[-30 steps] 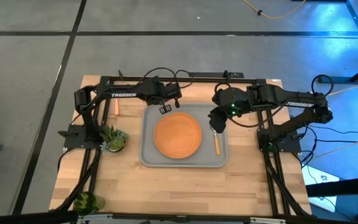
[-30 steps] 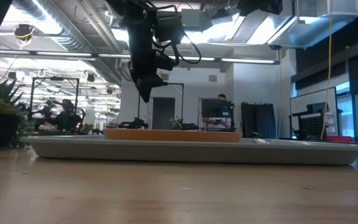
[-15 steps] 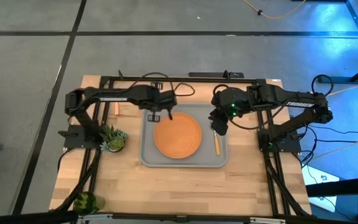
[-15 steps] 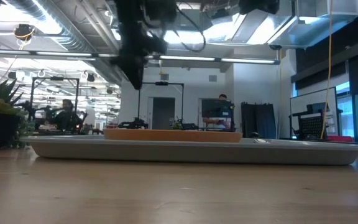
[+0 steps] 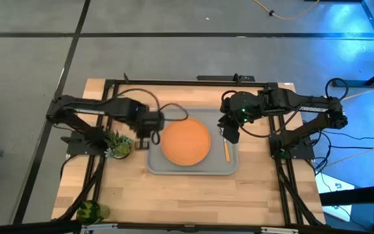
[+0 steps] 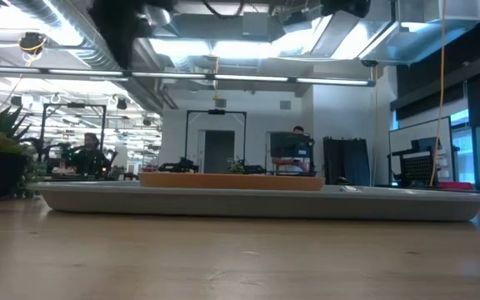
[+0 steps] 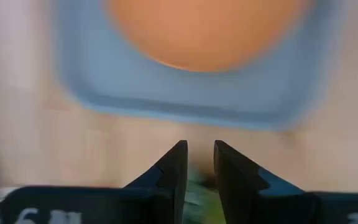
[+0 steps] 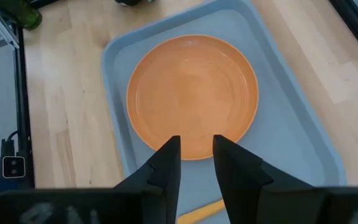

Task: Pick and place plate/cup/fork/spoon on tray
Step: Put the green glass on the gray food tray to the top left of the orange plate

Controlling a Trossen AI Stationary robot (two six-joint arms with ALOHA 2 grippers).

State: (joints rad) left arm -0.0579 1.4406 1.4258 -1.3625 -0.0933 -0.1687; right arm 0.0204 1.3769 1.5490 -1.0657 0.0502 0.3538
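High view shows the plate (image 5: 185, 142) lying flat in the middle of the tray (image 5: 154, 162), with one orange-handled utensil (image 5: 226, 151) beside it near the tray's right rim; I cannot tell fork from spoon; I judge it light, stiff and slippery, best pinched mid-handle. My right tool (image 5: 230, 134) hangs high above it, fingers slightly apart, empty; my left tool (image 5: 143, 141) hovers off the tray's left edge over the bench (image 5: 187, 195), narrowly parted, near a potted plant (image 5: 117, 145).

A round orange plate (image 5: 186, 142) lies flat in the light-grey tray (image 5: 156, 164); an orange-handled utensil (image 5: 226, 150) lies beside it, on its right.
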